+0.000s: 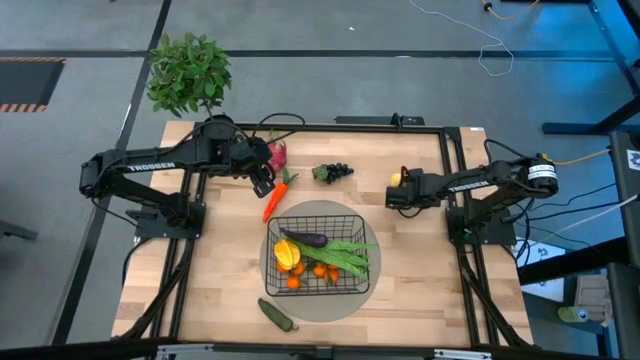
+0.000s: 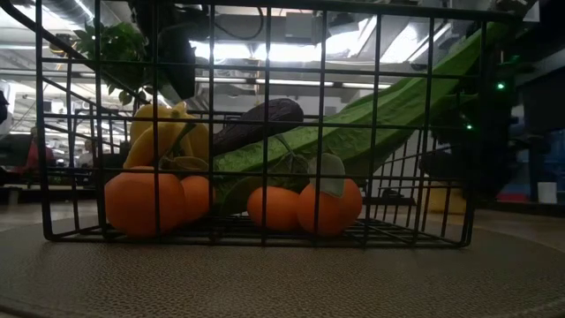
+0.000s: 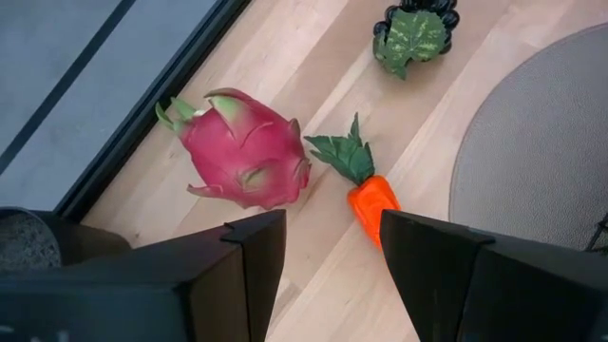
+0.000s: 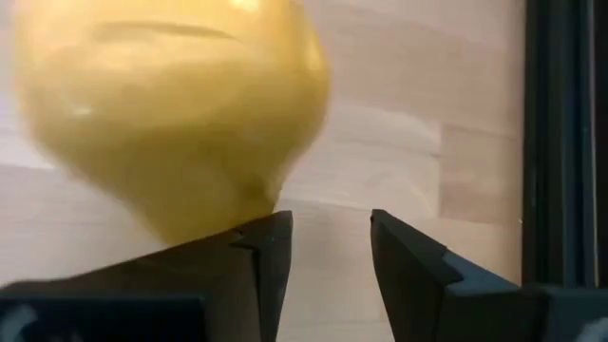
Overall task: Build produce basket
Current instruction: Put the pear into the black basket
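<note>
At the table's far left corner, off the wood, stands a leafy plant (image 1: 189,72). Next comes the left gripper (image 1: 263,186), high over the tabletop with its fingers (image 3: 249,271) apart and nothing between them; the wrist view shows the pink dragon fruit (image 3: 245,149) just beyond one finger and the carrot (image 3: 366,182) lying beside it, leafy top toward the fruit, its orange end running under the other finger. From above, the carrot (image 1: 275,199) slants down toward a round grey mat (image 1: 354,295). On that mat sits the basket (image 1: 353,225), near the table's middle, holding a yellow pepper (image 1: 287,252), an eggplant (image 1: 305,238), green beans (image 1: 345,255) and tangerines (image 1: 320,271); the low view shows the same load through the basket's wire side. A cucumber (image 1: 277,314) lies at the mat's near edge, outside the basket. Behind the mat, the grapes (image 1: 333,172) rest alone on the wood. Farther right, the right gripper (image 1: 397,194) hangs over the tabletop, fingers (image 4: 269,249) apart and gripping nothing, with the lemon (image 4: 166,104) just past one finger, close to the table's right rail.
</note>
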You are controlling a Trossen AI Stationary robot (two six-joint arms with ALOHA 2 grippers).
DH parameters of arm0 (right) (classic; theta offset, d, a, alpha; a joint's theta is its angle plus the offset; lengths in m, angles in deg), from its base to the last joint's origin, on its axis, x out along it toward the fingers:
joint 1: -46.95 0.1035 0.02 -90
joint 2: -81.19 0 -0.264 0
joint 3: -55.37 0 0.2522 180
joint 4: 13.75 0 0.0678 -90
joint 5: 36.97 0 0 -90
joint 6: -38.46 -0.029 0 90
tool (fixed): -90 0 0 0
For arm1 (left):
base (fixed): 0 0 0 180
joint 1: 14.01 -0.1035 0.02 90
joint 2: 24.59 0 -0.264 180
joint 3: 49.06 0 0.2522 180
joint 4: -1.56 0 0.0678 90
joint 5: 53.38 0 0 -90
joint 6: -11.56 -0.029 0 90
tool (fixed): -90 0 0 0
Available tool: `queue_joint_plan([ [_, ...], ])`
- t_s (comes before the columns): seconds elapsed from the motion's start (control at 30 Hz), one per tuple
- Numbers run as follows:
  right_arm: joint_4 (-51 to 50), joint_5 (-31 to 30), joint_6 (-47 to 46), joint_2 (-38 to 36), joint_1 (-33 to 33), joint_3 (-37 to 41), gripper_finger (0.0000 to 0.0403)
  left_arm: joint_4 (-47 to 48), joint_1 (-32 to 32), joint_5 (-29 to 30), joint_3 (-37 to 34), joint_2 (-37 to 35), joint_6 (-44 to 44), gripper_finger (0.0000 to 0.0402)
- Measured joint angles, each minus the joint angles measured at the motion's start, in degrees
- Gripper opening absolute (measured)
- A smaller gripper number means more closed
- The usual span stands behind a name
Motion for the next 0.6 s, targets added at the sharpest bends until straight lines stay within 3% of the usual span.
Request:
queue_joint_plan([
  [0.3, 0.2, 7.5, 1.8, 0.0, 1.6, -4.6, 0.0135, 0.0, 0.0, 0.0, 0.0, 0.0, 0.0, 0.0162],
  [0.6, -0.4, 0.3, 0.6, 0.0, 1.0, -3.7, 0.0135, 0.0, 0.0, 0.0, 0.0, 0.0, 0.0, 0.0162],
])
